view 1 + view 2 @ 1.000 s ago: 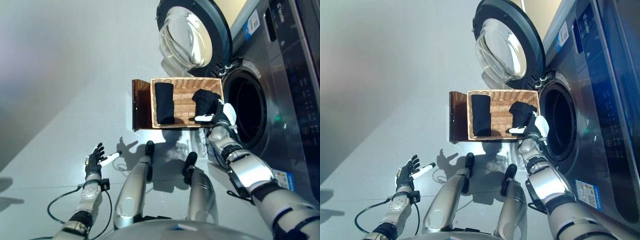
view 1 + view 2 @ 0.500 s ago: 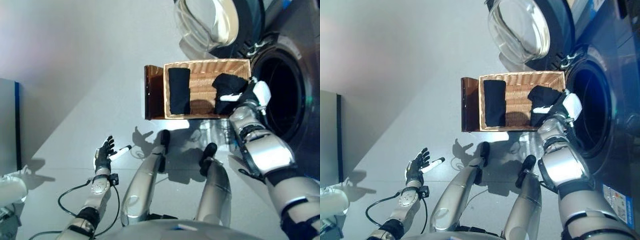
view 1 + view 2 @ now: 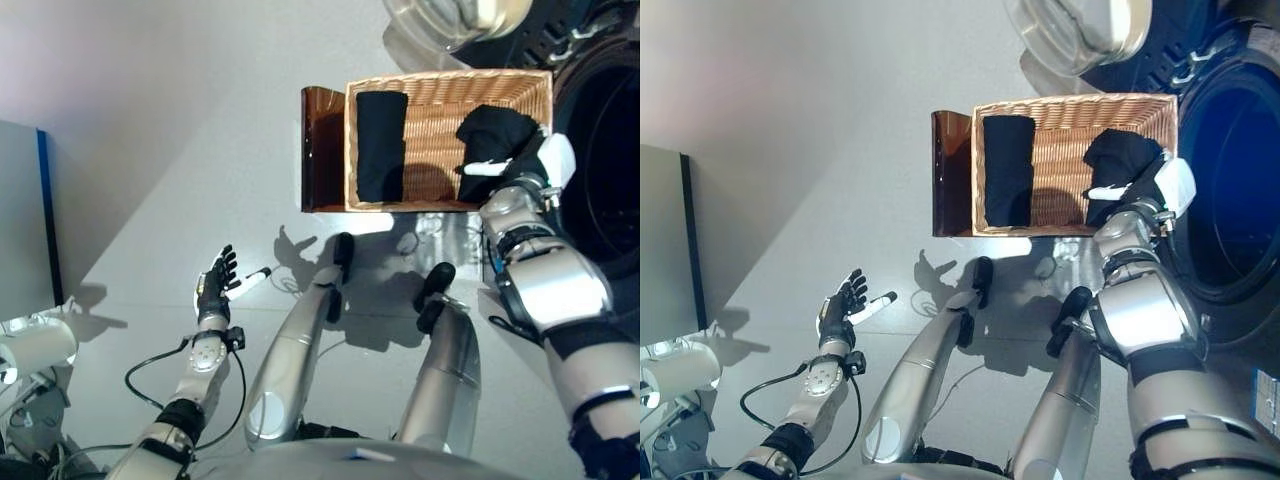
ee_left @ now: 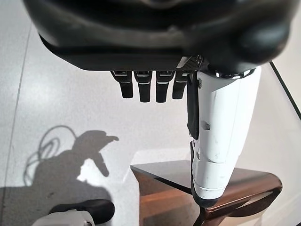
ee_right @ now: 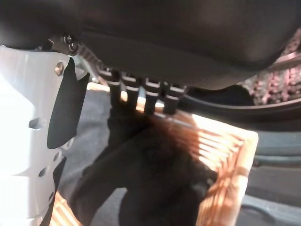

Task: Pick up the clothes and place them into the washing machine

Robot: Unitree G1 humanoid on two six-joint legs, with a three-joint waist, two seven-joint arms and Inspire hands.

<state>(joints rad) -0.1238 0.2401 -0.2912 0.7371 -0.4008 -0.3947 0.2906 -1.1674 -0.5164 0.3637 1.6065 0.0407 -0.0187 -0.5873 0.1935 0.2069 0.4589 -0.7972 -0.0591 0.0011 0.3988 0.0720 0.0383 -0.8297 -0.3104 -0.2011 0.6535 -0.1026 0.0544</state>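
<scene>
A wicker basket (image 3: 449, 78) rests on a dark brown box (image 3: 322, 150) beside the washing machine's open drum (image 3: 610, 150). In it lie a folded black garment (image 3: 381, 145) at the left and a crumpled black garment (image 3: 495, 132) at the right. My right hand (image 3: 527, 170) is over the crumpled garment at the basket's right front corner, white thumb against the cloth. In the right wrist view the fingers (image 5: 146, 96) stand open just above the black garment (image 5: 150, 179). My left hand (image 3: 215, 290) is open and empty, low over the floor at the left.
The machine's round glass door (image 3: 455, 15) stands open behind the basket. A grey panel with a blue edge (image 3: 20, 220) stands at the far left, with a white object (image 3: 35, 350) below it. The brown box also shows in the left wrist view (image 4: 188, 188).
The camera has moved, so the whole scene has shifted right and up. My right hand stays at the crumpled garment. My left hand stays open over the floor.
</scene>
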